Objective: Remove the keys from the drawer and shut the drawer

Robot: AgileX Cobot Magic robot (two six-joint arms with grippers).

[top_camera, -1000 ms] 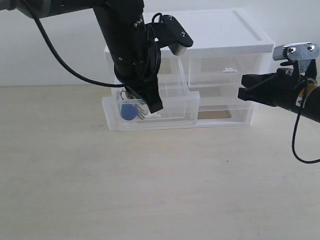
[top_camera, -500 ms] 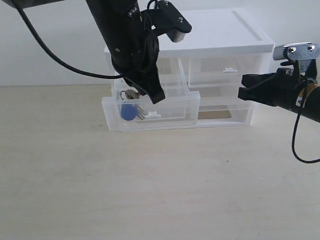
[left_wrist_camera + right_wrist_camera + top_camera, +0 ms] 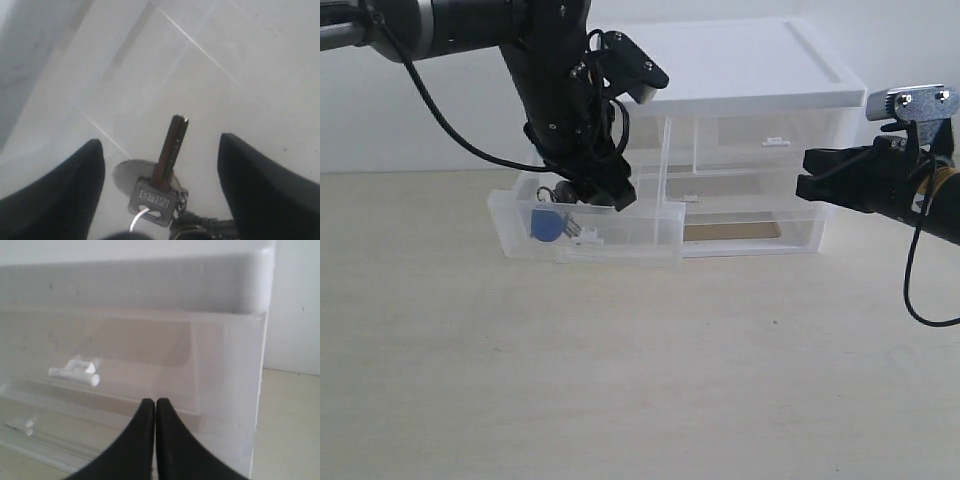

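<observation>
The left pincer (image 3: 159, 142) is holding its two dark fingers (image 3: 65, 195) spread wide on either side of the keys (image 3: 155, 192), which are lying on the pale, translucent floor of the drawer (image 3: 225, 65). One dark key is pointing away, its square head showing stamped letters.

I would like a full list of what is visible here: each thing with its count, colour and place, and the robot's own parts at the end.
Drawer unit: one, white top, translucent body, back of table.
Drawer: one, clear, pulled out at the unit's left front.
Keys: one bunch, silver-grey with blue fob, inside that drawer.
Upper right drawer: one, clear, in the unit.
Lower drawer: one, clear, in the unit.
Table: one, pale beige, under everything.
Left gripper: one, black, open over the keys.
Right gripper: one, black, shut, right of the unit.
</observation>
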